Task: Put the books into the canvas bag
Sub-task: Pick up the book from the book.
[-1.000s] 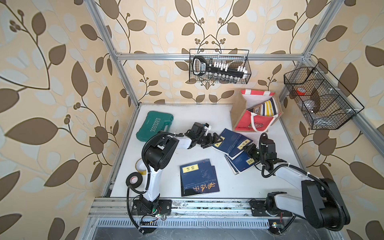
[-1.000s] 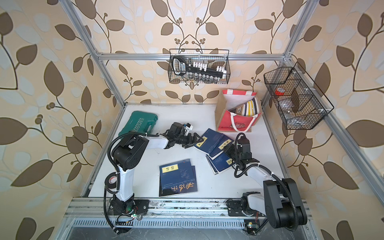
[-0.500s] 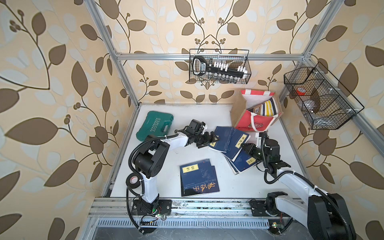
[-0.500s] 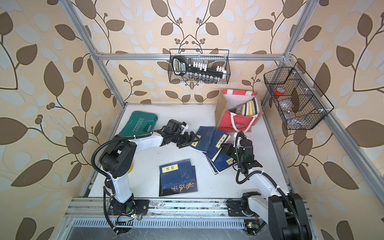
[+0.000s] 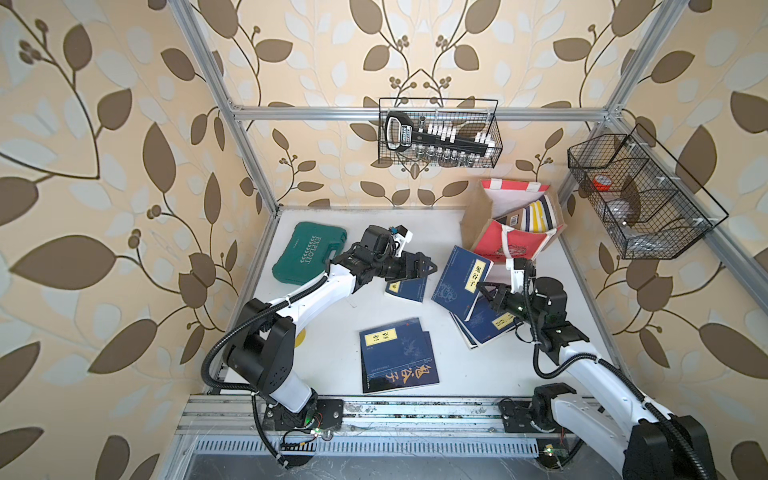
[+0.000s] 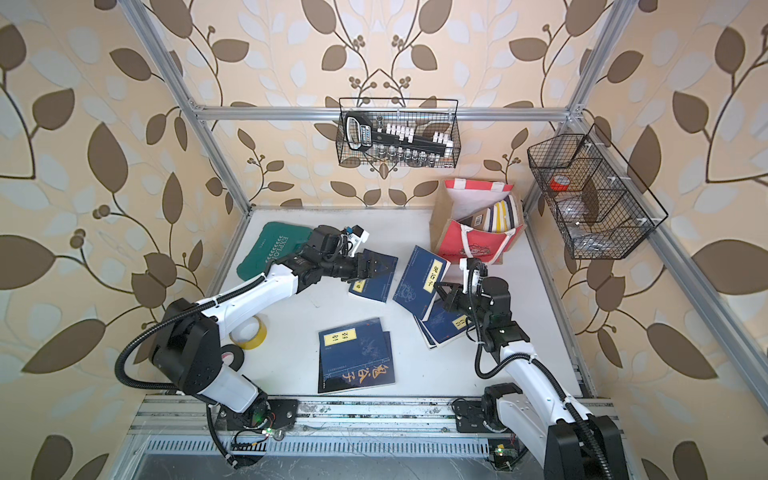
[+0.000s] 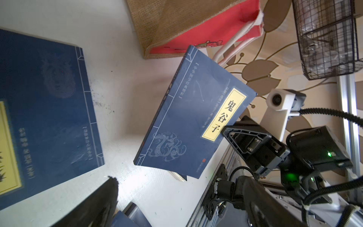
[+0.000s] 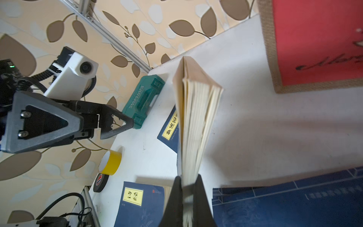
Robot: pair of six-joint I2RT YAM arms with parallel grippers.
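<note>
1. As both top views show, right claw (image 5: 481,286) is clamped on a navy book (image 5: 459,280). It is raised & tilted off the table (image 5: 340,332), far corner near the bag (image 5: 517,245); contact can't be told.
2. Right wrist cam adds what top views lack: fingers (image 8: 202,202) pinch the raised book at its page edge, near the middle, & pages fan apart beyond the pinch.
3. Left wrist cam best gives the cover: yellow title label, pale dragon print. Right claw sits at the label's end.
4. Left claw (image 5: 426,266): jaws spread wide, nothing held, hovers over a flat book (image 5: 409,289). The spread reads best in left wrist cam. Left wrist cam shows both blurred fingers (image 7: 94,204), with a wide gap between them.
5. Bag stands at far right of table, mouth open. Packed books (image 5: 534,214) inside it show only from above.
6. Other books: a pile (image 5: 486,328) under right claw; front pair (image 5: 397,353) near the table's front edge.
7. Yellow tape (image 6: 249,332) & black tape (image 6: 230,357) lie by left arm's base, plain in a top view. Green case (image 5: 309,255) lies far left.
</note>
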